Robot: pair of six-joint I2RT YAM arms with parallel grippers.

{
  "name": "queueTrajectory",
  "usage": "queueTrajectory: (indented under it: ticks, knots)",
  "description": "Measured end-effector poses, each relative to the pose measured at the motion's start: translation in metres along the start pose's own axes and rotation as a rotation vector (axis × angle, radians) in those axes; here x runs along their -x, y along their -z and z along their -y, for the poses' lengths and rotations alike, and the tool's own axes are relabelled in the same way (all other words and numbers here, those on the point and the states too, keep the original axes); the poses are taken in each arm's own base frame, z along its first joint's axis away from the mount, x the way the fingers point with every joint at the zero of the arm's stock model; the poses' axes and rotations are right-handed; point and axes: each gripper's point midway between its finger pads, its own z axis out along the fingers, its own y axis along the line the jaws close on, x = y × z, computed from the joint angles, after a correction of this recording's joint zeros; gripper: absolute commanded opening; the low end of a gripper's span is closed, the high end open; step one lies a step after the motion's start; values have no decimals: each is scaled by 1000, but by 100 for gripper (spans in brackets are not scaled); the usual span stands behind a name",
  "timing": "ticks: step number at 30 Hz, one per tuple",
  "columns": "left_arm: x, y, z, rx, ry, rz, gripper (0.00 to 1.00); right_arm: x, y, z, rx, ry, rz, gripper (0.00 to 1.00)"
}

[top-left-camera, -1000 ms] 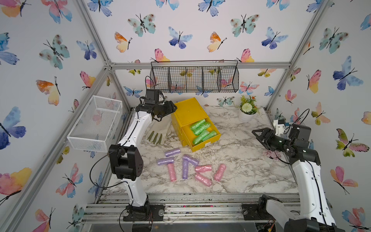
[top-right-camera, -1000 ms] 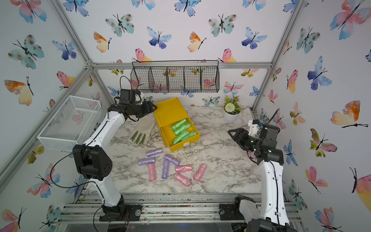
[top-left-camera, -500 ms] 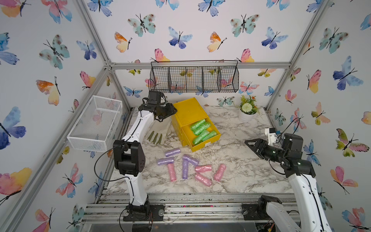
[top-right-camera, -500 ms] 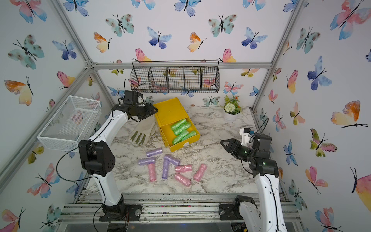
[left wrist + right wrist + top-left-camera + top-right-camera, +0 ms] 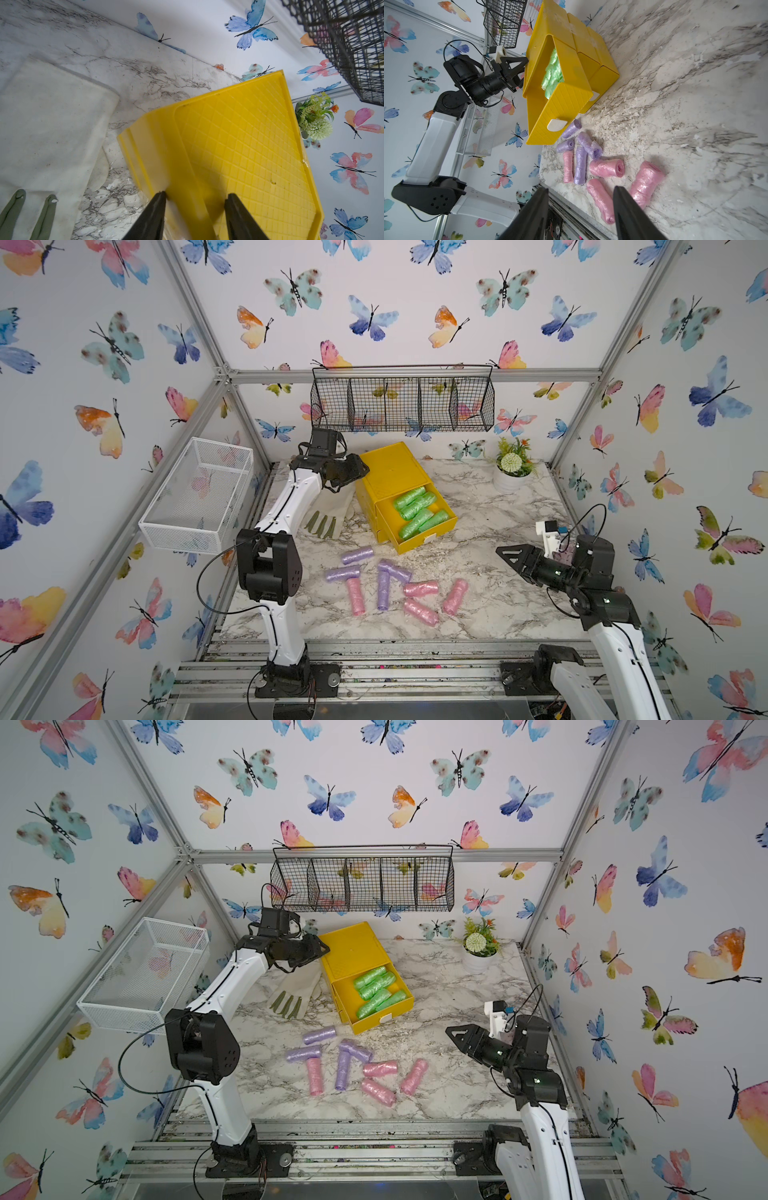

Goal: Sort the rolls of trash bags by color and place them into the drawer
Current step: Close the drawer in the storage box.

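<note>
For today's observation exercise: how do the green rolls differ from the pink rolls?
The green rolls lie packed inside the open yellow drawer; the pink rolls lie scattered on the table. The green rolls touch one another; the pink rolls mostly lie apart, mixed with purple rolls. Both are crinkly plastic cylinders lying flat.

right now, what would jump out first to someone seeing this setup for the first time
The bright yellow drawer unit at the back of the marble table catches the eye first, with one drawer pulled open and packed with green rolls. In front of it, pink rolls and lilac rolls lie scattered on the marble. Watercolor butterflies cover the walls.
</note>
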Motion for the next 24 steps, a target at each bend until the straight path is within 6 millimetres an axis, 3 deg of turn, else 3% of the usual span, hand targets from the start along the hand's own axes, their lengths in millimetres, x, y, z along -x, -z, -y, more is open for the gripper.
queueTrajectory:
  ticks: [4,11,20,24]
  knots:
    - [0,-1,-1,-1,1,1,49,-13,-7,1,45,-24,-10,53]
    - [0,-2,1,-3,-3,6,49,-29,-24,-18,86,2,-71,51]
    - [0,-2,2,-1,-2,9,49,-68,-79,-22,34,31,-221,49]
    - [0,-2,2,-1,-2,9,49,-69,-97,-26,24,37,-215,49]
